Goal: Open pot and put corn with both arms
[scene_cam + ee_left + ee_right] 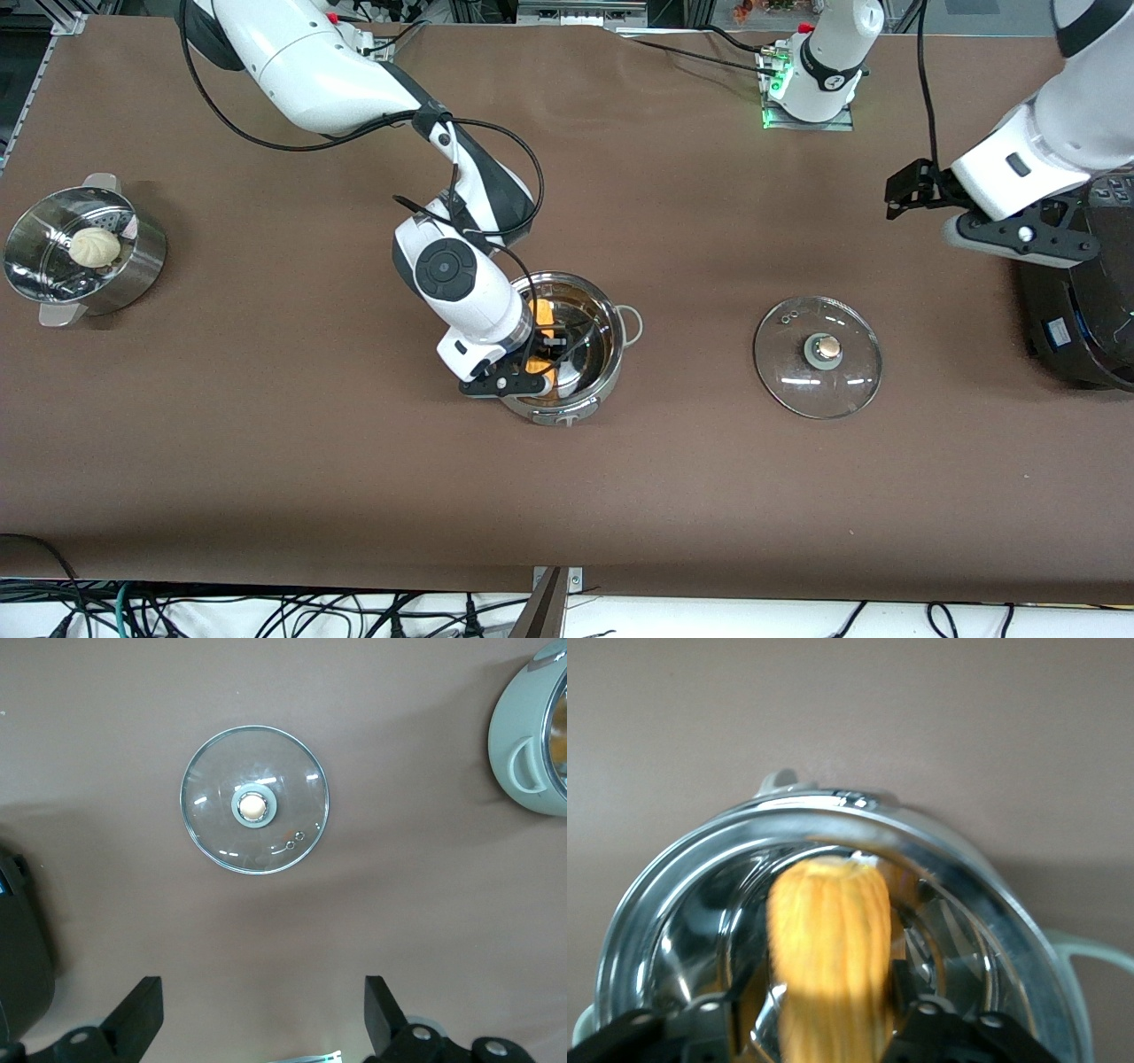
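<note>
The steel pot [571, 409] stands uncovered mid-table; it also shows in the right wrist view [673, 877] and at the edge of the left wrist view [523, 753]. My right gripper [539, 353] reaches down into it. The yellow-orange corn [542, 313] lies between its fingers, and the right wrist view shows the corn [828, 930] with small gaps to each finger, the jaws open [821, 1010]. The glass lid [797, 377] with its copper knob lies flat on the table beside the pot, toward the left arm's end. My left gripper [898, 197] hangs open and empty above the table, over the lid [213, 797] in the left wrist view [263, 997].
A perforated steamer basket [133, 275] holding a white bun [95, 246] sits at the right arm's end of the table. A black rice cooker [1085, 310] stands at the left arm's end, under the left arm; its edge shows in the left wrist view [19, 948].
</note>
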{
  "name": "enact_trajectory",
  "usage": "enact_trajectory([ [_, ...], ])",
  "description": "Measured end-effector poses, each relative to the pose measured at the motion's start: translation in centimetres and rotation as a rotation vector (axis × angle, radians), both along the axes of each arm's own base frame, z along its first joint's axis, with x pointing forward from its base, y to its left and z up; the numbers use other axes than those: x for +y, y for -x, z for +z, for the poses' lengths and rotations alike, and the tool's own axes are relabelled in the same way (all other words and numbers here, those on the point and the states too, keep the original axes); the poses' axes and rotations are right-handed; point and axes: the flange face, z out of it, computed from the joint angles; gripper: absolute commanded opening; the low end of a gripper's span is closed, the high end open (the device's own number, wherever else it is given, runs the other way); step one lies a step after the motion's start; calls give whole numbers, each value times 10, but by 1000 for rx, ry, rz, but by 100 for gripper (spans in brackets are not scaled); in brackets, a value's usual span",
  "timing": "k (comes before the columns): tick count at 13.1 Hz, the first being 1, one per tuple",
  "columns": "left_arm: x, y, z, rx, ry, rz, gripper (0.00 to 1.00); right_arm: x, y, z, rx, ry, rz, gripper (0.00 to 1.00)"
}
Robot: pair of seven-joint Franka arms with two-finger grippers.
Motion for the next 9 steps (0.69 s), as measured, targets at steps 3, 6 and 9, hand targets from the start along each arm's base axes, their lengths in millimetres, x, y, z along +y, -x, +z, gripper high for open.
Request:
enact_trajectory([
  [3,2,6,-27,-3,-2,5,100,-11,14,56,97,104,29,100],
  [6,7,8,-30,-6,-3,9,100,-109,3,163,134,207,68,100],
  [9,33,6,-28,-10,4,-6,100,-260,-27,198,211,271,27,100],
])
